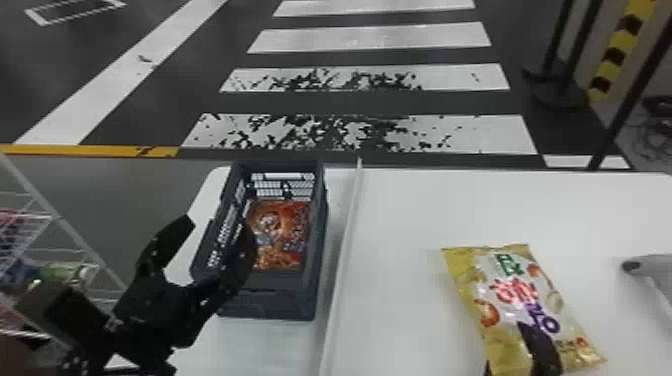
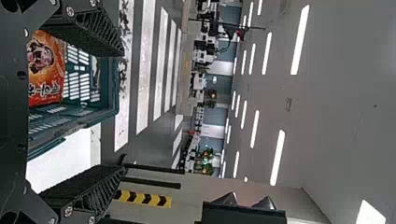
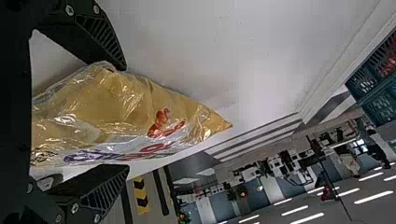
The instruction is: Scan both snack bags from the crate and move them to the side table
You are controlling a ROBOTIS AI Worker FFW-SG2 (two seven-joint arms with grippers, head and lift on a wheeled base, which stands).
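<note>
In the crate (image 1: 272, 306), 1 red bag (image 1: 282, 232) — right gripper (image 1: 539, 347) holds 1 gold bag (image 1: 515, 295).

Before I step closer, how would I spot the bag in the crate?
Find the white table, then the dark, slatted crate near its left end. The snack bag inside is mostly orange and red, while the other bag, well to the right of the crate, is yellow and white.
</note>
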